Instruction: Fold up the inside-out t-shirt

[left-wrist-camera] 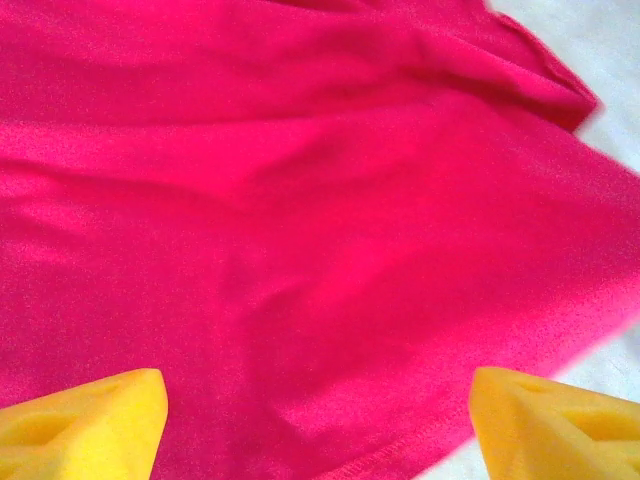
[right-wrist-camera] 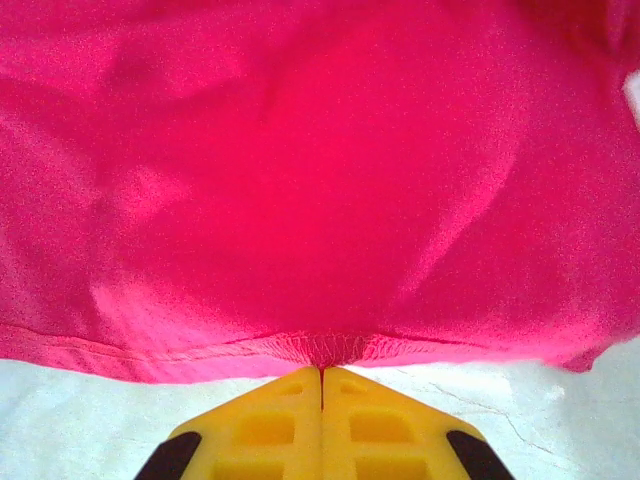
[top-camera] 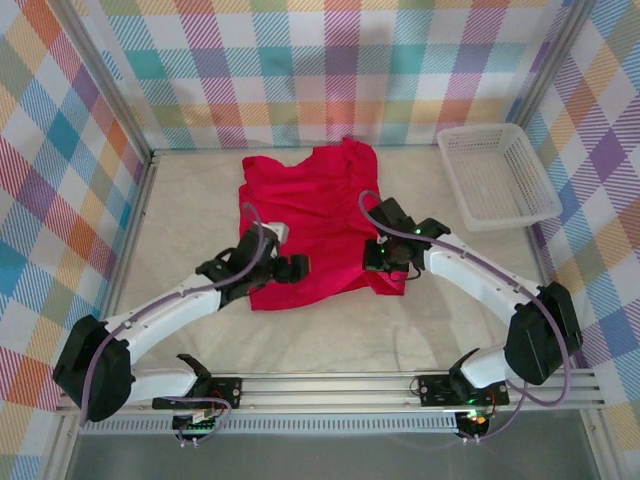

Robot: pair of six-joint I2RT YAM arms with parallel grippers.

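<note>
The inside-out t-shirt (top-camera: 320,215) lies spread and wrinkled on the pale table (top-camera: 350,330), collar end toward the back wall. My left gripper (top-camera: 290,268) hovers over the shirt's near left part. In the left wrist view its yellow fingers (left-wrist-camera: 100,425) stand wide apart, and the left gripper (left-wrist-camera: 318,425) is open above the red cloth (left-wrist-camera: 300,200) just inside the stitched hem. My right gripper (top-camera: 385,262) is at the shirt's near right edge. In the right wrist view the right gripper (right-wrist-camera: 321,372) is shut on the hem (right-wrist-camera: 320,347), which puckers at the fingertips.
A white mesh basket (top-camera: 497,175) stands at the back right. Checked walls and a metal frame enclose the table. Bare table runs between the shirt's near hem and the arm bases.
</note>
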